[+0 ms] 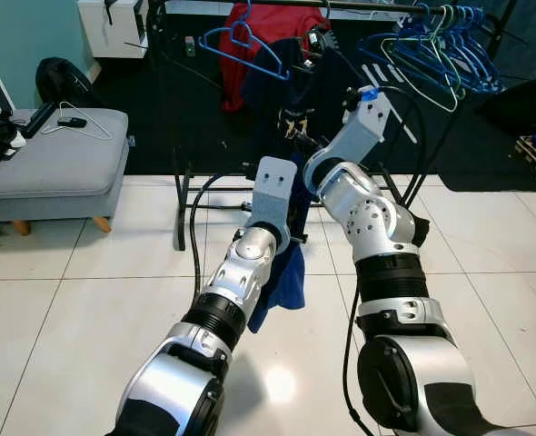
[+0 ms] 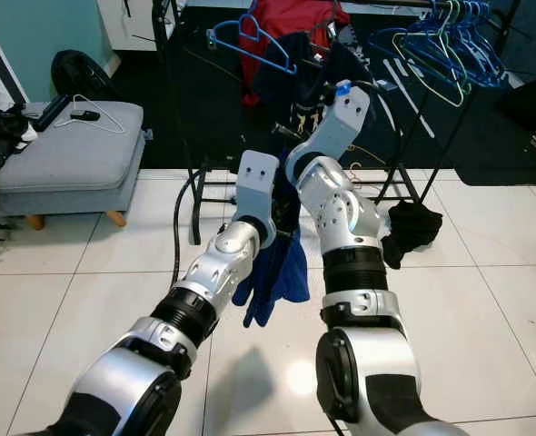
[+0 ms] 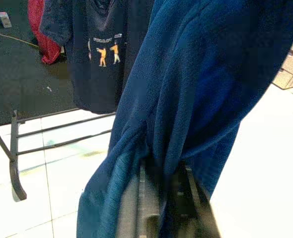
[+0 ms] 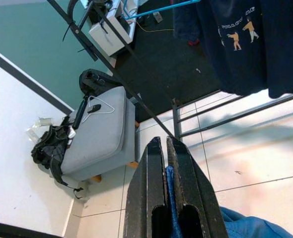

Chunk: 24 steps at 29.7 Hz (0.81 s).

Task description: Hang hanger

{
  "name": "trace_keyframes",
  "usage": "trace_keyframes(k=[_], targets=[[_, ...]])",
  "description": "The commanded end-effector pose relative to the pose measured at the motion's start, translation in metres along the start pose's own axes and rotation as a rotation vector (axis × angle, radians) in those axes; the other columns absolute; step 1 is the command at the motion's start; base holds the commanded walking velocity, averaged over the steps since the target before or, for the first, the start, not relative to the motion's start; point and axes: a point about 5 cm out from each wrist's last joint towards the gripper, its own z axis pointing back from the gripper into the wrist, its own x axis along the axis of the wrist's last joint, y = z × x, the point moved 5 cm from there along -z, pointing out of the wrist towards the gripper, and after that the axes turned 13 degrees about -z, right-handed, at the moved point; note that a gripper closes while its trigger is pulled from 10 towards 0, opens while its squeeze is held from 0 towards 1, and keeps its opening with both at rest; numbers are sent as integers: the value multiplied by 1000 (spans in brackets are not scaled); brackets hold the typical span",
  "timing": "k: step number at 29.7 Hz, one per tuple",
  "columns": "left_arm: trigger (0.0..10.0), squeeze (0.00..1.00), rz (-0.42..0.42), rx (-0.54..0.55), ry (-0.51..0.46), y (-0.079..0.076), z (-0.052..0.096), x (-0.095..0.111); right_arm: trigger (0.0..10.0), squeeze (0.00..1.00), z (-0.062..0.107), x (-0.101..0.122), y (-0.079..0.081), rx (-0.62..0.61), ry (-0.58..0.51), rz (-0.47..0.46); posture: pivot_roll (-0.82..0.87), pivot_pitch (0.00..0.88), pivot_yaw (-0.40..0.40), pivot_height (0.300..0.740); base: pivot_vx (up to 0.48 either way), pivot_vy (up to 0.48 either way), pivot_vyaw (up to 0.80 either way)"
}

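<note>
Both pincers pinch a blue fleece garment [image 2: 282,268] above the tiled floor [image 1: 86,300], before the clothes rack [image 1: 182,195]. No hanger visible inside it; it could slip off, dragging.

Head stereo pair angled down over both arms; wrist cameras close along fingers, sharing the navy shirt [image 3: 99,54].

Left pincer [image 3: 166,198] half-buried in blue garment [image 3: 196,99]
</note>
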Motion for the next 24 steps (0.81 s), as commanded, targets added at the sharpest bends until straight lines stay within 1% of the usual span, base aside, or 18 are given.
trace_keyframes(k=[1, 4, 7, 9, 11, 12, 13, 14, 15, 16, 17, 18, 19, 20, 21, 22, 23, 24], targets=[[0, 0, 15, -35, 23, -16, 1, -4, 0, 0, 0, 0, 0, -5, -4, 1, -107, 194, -54, 740, 0, 0, 0], [0, 0, 10, -37, 21, -14, 1, -5, 0, 0, 0, 0, -2, -8, -5, 2, -106, 192, -53, 740, 0, 0, 0], [0, 0, 6, -61, -4, -10, 3, -6, 0, 0, 1, 2, -6, -19, -13, 6, -104, 191, -52, 740, 0, 0, 0], [0, 0, -18, -157, -53, -9, 9, -5, 0, 0, 2, 5, -15, -41, -23, 11, -102, 190, -49, 740, 0, 0, 0], [0, 0, -18, -157, -53, -9, 9, -5, 0, 0, 2, 5, -15, -41, -23, 11, -102, 190, -49, 740, 0, 0, 0], [0, 0, -25, -204, -72, -11, 13, -5, 0, 0, 3, 6, -19, -49, -25, 14, -100, 191, -49, 740, 0, 0, 0], [0, 0, -27, -275, -90, -11, 20, -5, 0, 0, 5, 6, -25, -61, -25, 18, -92, 191, -48, 740, 0, 0, 0], [0, 0, -27, -324, -100, -11, 25, -5, 0, 0, 6, 6, -29, -69, -26, 20, -92, 191, -48, 740, 0, 0, 0], [0, 0, -23, -387, -102, -10, 34, -8, 0, 0, 8, 4, -37, -81, -21, 26, -84, 188, -46, 740, 0, 0, 0], [0, 0, -23, -387, -102, -10, 34, -8, 0, 0, 8, 4, -37, -81, -21, 26, -84, 188, -46, 740, 0, 0, 0], [0, 0, -19, -427, -102, -10, 39, -9, 0, 0, 10, 3, -41, -89, -18, 30, -84, 188, -46, 740, 0, 0, 0], [0, 0, -19, -427, -102, -10, 39, -9, 0, 0, 10, 3, -41, -89, -18, 30, -84, 188, -46, 740, 0, 0, 0], [0, 0, -35, -464, -93, -3, 49, -13, 0, 0, 12, -1, -50, -106, -5, 38, -79, 188, -42, 740, 0, 0, 0], [0, 0, -46, -489, -86, 1, 55, -16, 235, 0, 14, -3, -56, -118, 4, 43, -79, 188, -42, 740, 0, 0, 0], [0, 0, -46, -489, -86, 1, 55, -16, 235, 0, 14, -3, -56, -118, 4, 43, -79, 188, -42, 740, 0, 0, 0], [0, 0, -62, -507, -83, 9, 64, -18, 1686, 0, 17, -8, -63, -125, 23, 56, -71, 187, -33, 740, 0, 0, 0], [0, 0, -62, -507, -83, 9, 64, -18, 1686, 0, 17, -8, -63, -125, 23, 56, -71, 187, -33, 740, 0, 0, 0], [0, 0, -72, -520, -82, 14, 70, -19, 3294, 0, 19, -10, -66, -128, 36, 65, -71, 187, -33, 740, 0, 0, 0]])
